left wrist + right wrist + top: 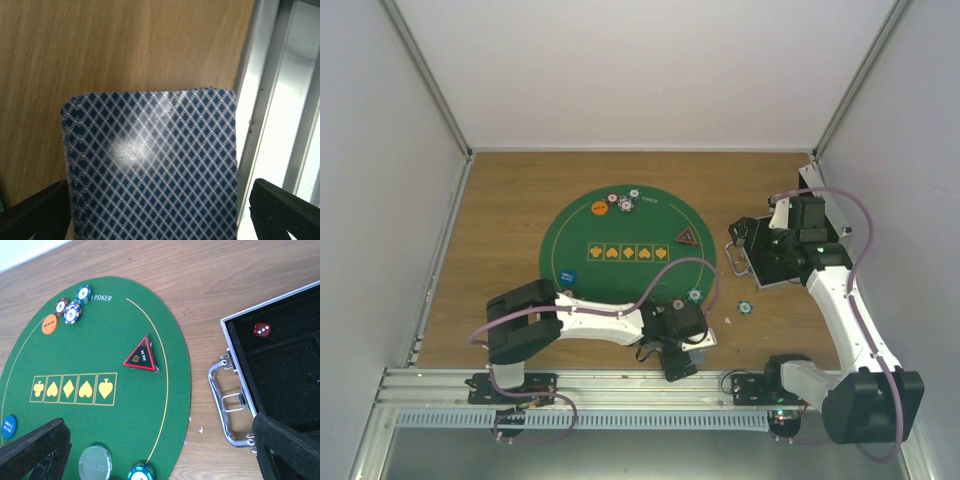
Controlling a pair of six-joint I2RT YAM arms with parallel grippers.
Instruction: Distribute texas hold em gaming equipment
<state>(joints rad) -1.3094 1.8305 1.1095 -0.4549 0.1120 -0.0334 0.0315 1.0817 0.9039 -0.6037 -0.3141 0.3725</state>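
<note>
The left arm stretches low along the near rail, with the left gripper just past the mat's near edge. Its wrist view shows the cards, which sit between wide-set fingers over bare wood. The fingers do not clamp the cards. The right gripper hangs over the case, fingers wide and empty. Its view alone shows a red die inside.

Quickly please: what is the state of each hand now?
Left hand: open, with the card deck between its fingers.
Right hand: open, holding nothing.
</note>
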